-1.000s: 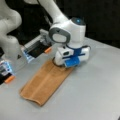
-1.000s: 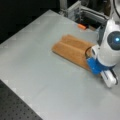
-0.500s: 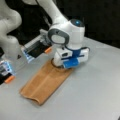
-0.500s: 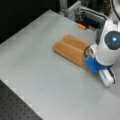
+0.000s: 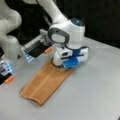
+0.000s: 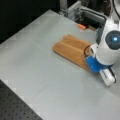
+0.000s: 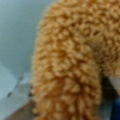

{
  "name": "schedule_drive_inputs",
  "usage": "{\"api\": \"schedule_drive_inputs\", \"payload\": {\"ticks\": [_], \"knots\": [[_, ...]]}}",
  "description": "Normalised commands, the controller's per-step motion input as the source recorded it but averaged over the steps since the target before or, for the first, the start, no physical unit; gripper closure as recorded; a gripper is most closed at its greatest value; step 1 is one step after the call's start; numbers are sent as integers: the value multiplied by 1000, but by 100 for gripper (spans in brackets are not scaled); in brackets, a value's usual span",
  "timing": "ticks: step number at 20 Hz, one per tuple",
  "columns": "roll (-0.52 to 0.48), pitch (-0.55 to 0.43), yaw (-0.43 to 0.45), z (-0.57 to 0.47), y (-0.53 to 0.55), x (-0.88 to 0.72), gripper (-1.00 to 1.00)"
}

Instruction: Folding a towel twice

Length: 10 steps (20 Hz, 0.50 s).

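Note:
The towel (image 5: 45, 82) is an orange-brown terry cloth lying on the grey table as a long folded strip with a rounded fold along one side; it also shows in a front view (image 6: 70, 50). My gripper (image 5: 61, 66) is down on the strip's far end, at a front view's right (image 6: 87, 55), and its fingertips are hidden under the white and blue hand. In the wrist view a raised ridge of towel (image 7: 70, 62) fills the picture, pinched between a grey finger (image 7: 17, 100) and a white and blue one at the right edge.
A grey device with a dark screen (image 5: 37, 50) and an orange tab (image 5: 48, 50) stands behind the towel. A white arm base (image 5: 10, 40) and another orange tab (image 5: 9, 79) are at the left. A black perforated board (image 6: 15, 107) borders the table.

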Motion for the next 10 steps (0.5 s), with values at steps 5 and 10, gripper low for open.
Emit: {"api": "schedule_drive_inputs", "payload": {"ticks": [5,10], "knots": [[-50,208,276,304,-177,-31,100],[-20,228,238,275,-201,38,100]]}}
